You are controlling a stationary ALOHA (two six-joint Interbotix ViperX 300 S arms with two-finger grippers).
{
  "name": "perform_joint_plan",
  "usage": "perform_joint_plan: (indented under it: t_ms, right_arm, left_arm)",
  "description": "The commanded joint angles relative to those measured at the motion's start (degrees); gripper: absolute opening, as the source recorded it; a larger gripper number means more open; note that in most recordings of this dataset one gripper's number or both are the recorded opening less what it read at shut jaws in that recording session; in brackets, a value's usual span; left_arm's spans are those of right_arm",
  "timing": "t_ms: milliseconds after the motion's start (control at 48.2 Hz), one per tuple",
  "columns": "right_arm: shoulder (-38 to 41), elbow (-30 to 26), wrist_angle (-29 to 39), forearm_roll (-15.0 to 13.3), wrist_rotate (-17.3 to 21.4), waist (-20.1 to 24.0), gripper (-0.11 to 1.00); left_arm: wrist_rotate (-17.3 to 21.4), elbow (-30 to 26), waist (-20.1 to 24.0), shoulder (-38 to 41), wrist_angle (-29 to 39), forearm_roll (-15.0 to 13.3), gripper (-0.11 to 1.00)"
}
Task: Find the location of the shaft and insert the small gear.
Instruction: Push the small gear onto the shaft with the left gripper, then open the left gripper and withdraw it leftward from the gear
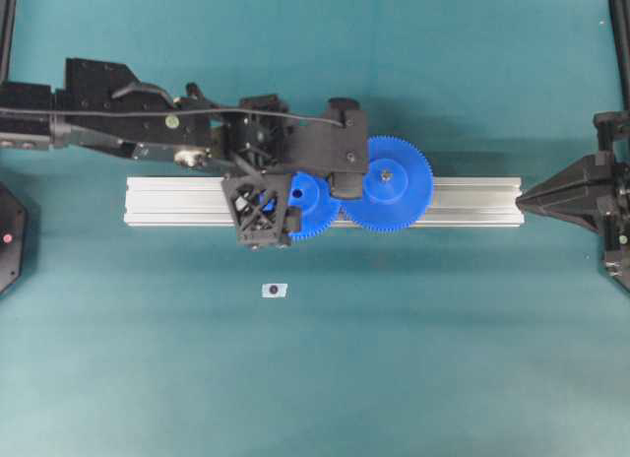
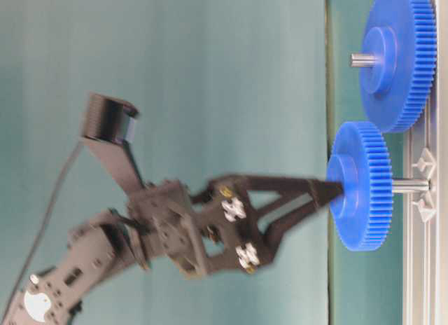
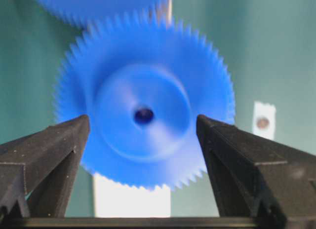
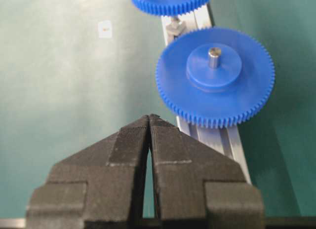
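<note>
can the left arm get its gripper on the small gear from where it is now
Probably yes. The left gripper is open, its fingers either side of the small gear's hub, and nothing sits between them. The larger gear sits alongside but off the approach.

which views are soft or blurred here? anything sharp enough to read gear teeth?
Left wrist: small gear is blurred, teeth smeared; left tool fingers in front look sharper. Table-level: arm soft, teeth on the small gear readable. Right wrist: larger gear fairly crisp, teeth countable, right tool sharp. Overhead: even light, low detail, no glare.
</note>
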Motion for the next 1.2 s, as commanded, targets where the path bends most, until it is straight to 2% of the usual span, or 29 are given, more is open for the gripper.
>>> perform_joint_plan:
  t_ms: [0, 145, 352, 580, 684, 870, 1181]
  right_arm:
    - [0.3, -0.7, -0.5, 0.1, 0.6, -0.2, 0.08]
    - [0.2, -0.7, -0.5, 0.1, 0.6, -0.2, 0.08]
    - [-0.2, -0.8, -0.6, 0.1, 0.6, -0.2, 0.08]
    - [-0.4, -0.5, -0.6, 0.1, 0.7, -0.2, 0.07]
    - [-0.4, -0.5, -0.5, 0.1, 0.7, -0.2, 0.08]
    - [-0.4, -0.5, -0.6, 0.1, 0.8, -0.2, 0.08]
    - [-0.4, -0.8, -0.6, 0.1, 0.8, -0.2, 0.08]
  left_arm:
    - [1.1, -3.2, 0.0, 0.6, -0.2, 0.2, 0.86]
    - [1.7, -5.6, 0.1, 3.3, 0.2, 0.2, 0.86]
    - [1.2, -4.9, -0.2, 3.8, 1.2, 0.2, 0.86]
    - [0.7, -5.4, -1.2, -0.9, 3.0, 0.2, 0.86]
    - [-0.9, -4.7, -1.9, -5.2, 3.1, 0.2, 0.86]
    - [-4.7, -0.4, -2.5, -12.1, 2.1, 0.2, 0.86]
    - [-5.5, 9.2, -3.5, -20.4, -6.5, 0.2, 0.86]
